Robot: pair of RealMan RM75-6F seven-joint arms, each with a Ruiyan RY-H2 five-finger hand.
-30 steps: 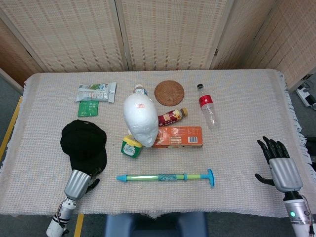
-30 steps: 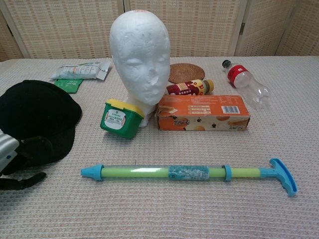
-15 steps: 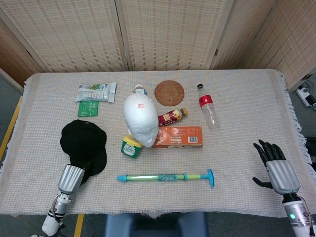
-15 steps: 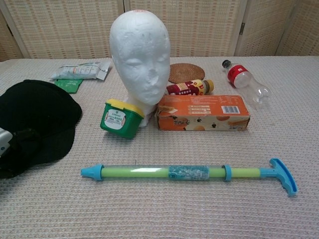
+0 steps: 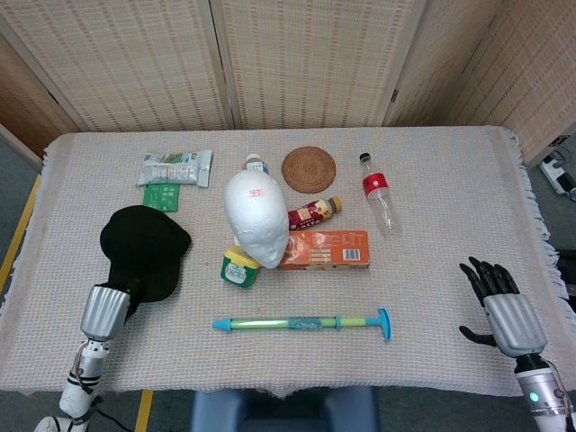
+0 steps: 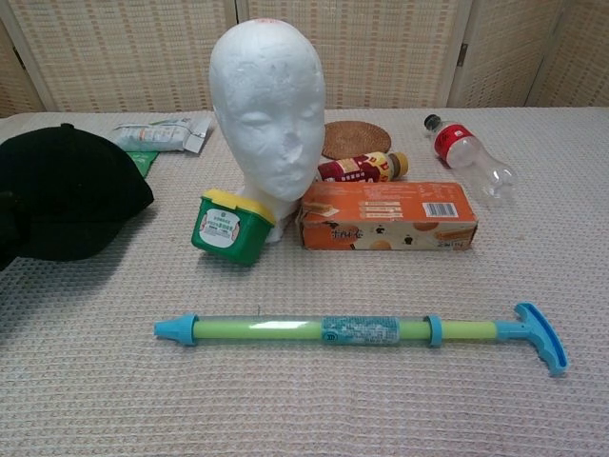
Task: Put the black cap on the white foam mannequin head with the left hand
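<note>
The black cap [image 5: 144, 252] is at the left of the table, raised a little off the cloth, and shows large in the chest view [image 6: 67, 195]. My left hand [image 5: 106, 310] grips the cap's near edge from below, its fingers hidden by the fabric. The white foam mannequin head [image 5: 256, 220] stands upright at the table's middle, right of the cap, its face [image 6: 266, 109] toward me. My right hand [image 5: 504, 310] hovers open near the front right edge, holding nothing.
A green tub [image 5: 238, 267] with a yellow lid and an orange box [image 5: 324, 249] lie against the head's base. A blue-green pump toy [image 5: 301, 322] lies in front. Behind are a woven coaster [image 5: 308, 169], a clear bottle [image 5: 378, 193] and green packets [image 5: 174, 168].
My left hand has drawn back to the left, taking the cap with it and lifting it slightly. The right hand has drifted a little toward the table's front edge.
</note>
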